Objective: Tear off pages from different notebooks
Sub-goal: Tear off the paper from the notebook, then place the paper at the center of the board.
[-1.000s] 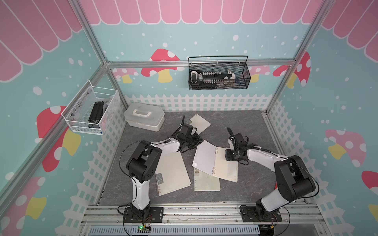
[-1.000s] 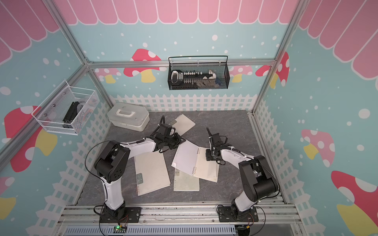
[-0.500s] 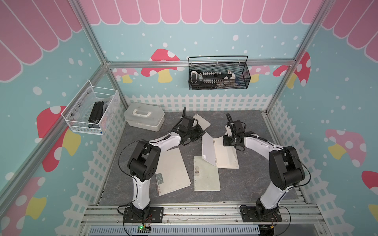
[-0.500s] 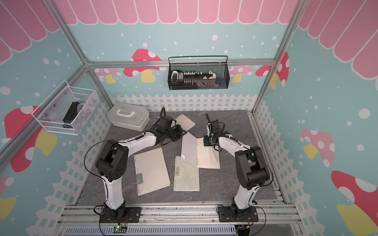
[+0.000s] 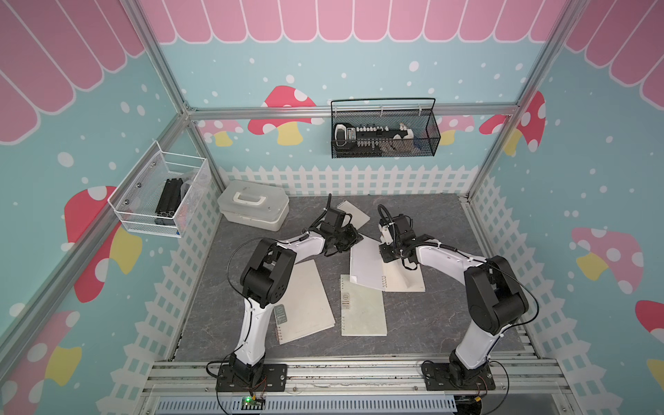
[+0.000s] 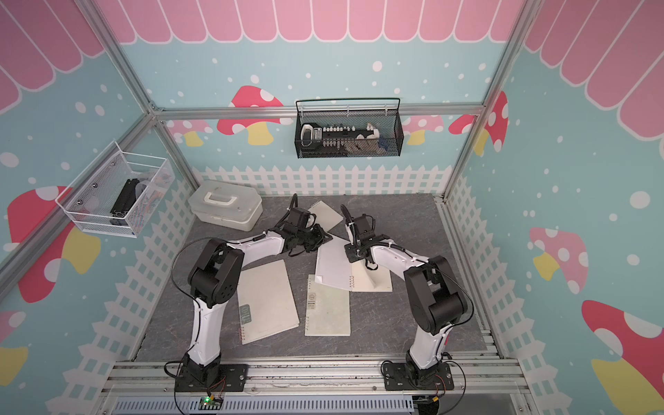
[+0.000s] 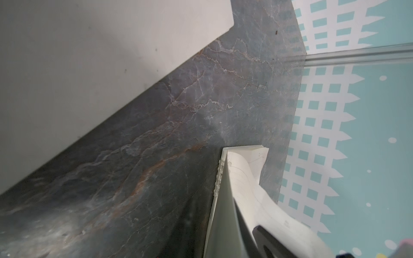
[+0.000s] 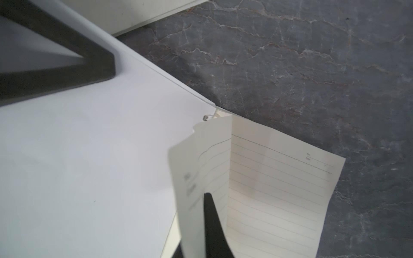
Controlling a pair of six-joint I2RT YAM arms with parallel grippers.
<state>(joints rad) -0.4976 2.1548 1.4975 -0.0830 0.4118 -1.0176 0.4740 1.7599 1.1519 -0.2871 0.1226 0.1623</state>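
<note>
Several cream-white notebooks lie on the dark table. One notebook (image 5: 406, 282) lies open in the middle, its cover (image 5: 364, 266) flipped to the left. My left gripper (image 5: 346, 239) is shut on the far edge of that cover, which shows edge-on beside the wire coil (image 7: 218, 178) in the left wrist view. My right gripper (image 5: 390, 257) is shut on a lined page (image 8: 192, 178) of the same notebook, curled up off the block against its black finger (image 8: 212, 223). A large notebook (image 5: 305, 301), a small notebook (image 5: 363, 305) and a far notebook (image 5: 355, 213) lie closed.
A white plastic box (image 5: 253, 210) with a handle stands at the back left. A white wire basket (image 5: 161, 194) hangs on the left wall and a black mesh basket (image 5: 384, 133) on the back wall. White picket fence walls ring the table.
The open notebook has slid toward the back and turned, off the small notebook. Both grippers moved back with it and closed, the right one on a page.
</note>
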